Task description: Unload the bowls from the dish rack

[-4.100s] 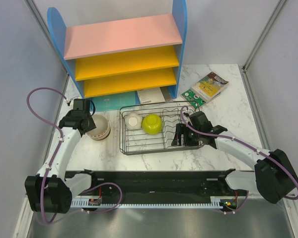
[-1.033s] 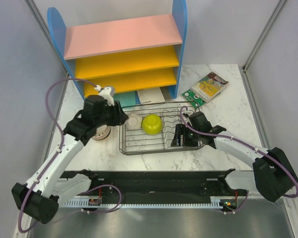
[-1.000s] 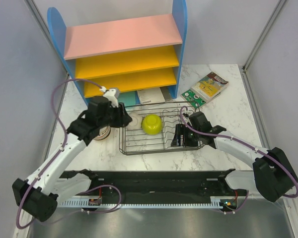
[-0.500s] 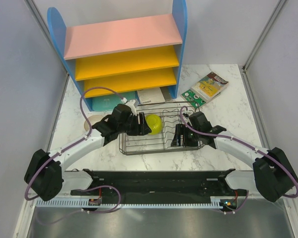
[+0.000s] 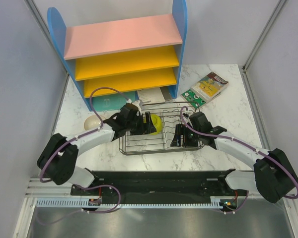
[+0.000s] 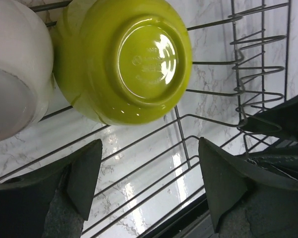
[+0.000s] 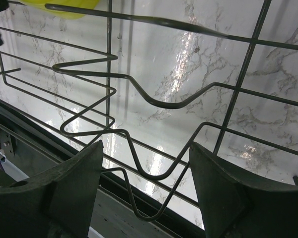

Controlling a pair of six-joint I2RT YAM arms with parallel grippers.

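Note:
The black wire dish rack (image 5: 161,147) stands mid-table. A yellow-green bowl (image 5: 155,124) lies in it upside down; the left wrist view shows its base (image 6: 126,57), with a white bowl (image 6: 12,74) touching it on the left. My left gripper (image 5: 142,124) is open and empty inside the rack; its fingers (image 6: 84,176) sit below the green bowl, over the rack wires (image 6: 181,131). It hides the white bowl from above. My right gripper (image 5: 181,137) is open and empty in the rack's right end, over the wire prongs (image 7: 109,64). The green bowl's edge (image 7: 69,9) shows there.
A cream bowl (image 5: 93,121) sits on the table left of the rack. The blue shelf unit (image 5: 124,54) with pink and yellow boards stands behind. Papers (image 5: 151,95) and booklets (image 5: 208,85) lie at the back and back right.
My left arm swung from the cream bowl at the left over into the rack and now sits low beside the green bowl. The right arm has not moved.

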